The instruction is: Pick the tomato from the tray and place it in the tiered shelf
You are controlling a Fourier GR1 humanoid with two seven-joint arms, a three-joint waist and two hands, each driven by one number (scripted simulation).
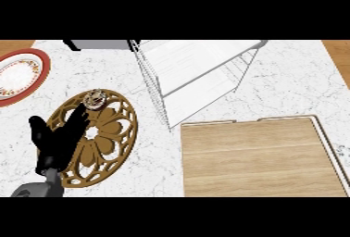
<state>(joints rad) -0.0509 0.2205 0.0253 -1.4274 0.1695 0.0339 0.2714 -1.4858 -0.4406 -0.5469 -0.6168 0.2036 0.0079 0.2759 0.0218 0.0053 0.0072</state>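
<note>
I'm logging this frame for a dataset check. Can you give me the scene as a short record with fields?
surface: white marble counter
tray: wooden, lower right, nothing seen on it
tiered shelf: white wire, top centre, nothing visible inside
left robot hand: open, fingers up, over the trivet, a round openwork wooden one at the left
small item: round, brownish, on the trivet's far edge; kind unclear
plate: red-rimmed, upper left
right robot hand: not in view
</note>
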